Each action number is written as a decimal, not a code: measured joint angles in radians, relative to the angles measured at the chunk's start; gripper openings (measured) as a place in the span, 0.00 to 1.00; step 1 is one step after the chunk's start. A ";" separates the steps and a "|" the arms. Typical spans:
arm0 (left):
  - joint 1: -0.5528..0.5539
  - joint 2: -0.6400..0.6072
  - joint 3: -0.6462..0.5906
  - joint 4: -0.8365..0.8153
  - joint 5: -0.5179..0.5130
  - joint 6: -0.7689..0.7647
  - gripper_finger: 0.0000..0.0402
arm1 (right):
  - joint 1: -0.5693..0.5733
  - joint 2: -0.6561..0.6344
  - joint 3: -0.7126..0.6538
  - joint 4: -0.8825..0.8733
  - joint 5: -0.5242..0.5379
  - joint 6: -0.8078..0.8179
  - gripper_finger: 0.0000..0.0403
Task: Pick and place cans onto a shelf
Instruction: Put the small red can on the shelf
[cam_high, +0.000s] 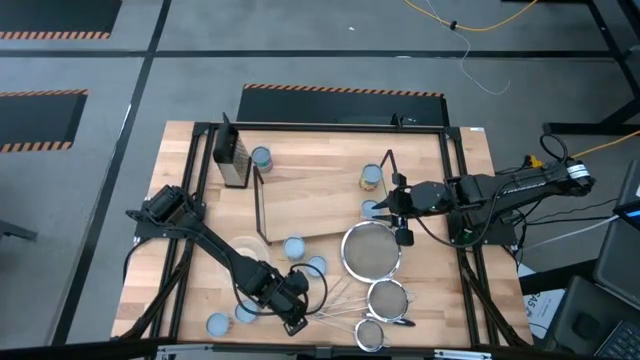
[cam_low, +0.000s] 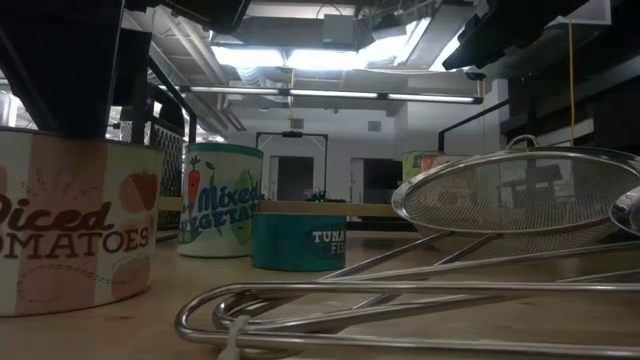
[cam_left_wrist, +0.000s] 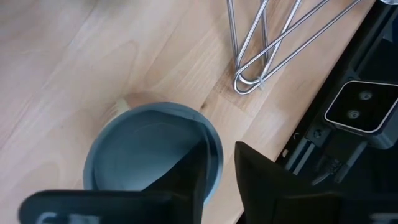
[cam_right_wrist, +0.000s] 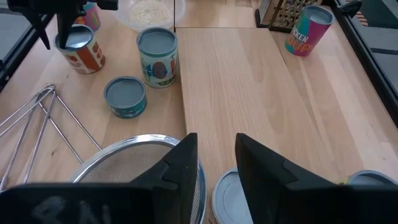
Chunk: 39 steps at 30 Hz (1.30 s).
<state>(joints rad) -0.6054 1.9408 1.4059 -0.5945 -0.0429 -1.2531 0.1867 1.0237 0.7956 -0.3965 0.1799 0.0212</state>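
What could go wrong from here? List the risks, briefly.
1. The left gripper sits off-centre over the can, so it may tip it rather than grasp it.
2. The strainer handles lie close by and could snag.
3. The right gripper hangs between a second can and the big strainer, and might knock either.

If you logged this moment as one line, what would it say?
left gripper: over tomato can | right gripper: open over can at shelf edge
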 joint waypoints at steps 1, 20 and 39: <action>0.000 0.000 0.000 0.000 0.000 0.000 0.17 | 0.000 0.000 0.000 0.000 0.000 0.000 0.28; 0.001 0.001 0.000 0.003 0.000 0.000 0.01 | 0.000 0.000 0.000 0.000 0.000 0.000 0.28; 0.019 0.002 0.094 -0.028 0.004 0.116 0.00 | 0.000 0.000 0.000 0.000 0.000 0.000 0.28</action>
<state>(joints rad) -0.5867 1.9430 1.5000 -0.6227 -0.0392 -1.1372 0.1865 1.0237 0.7956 -0.3962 0.1802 0.0210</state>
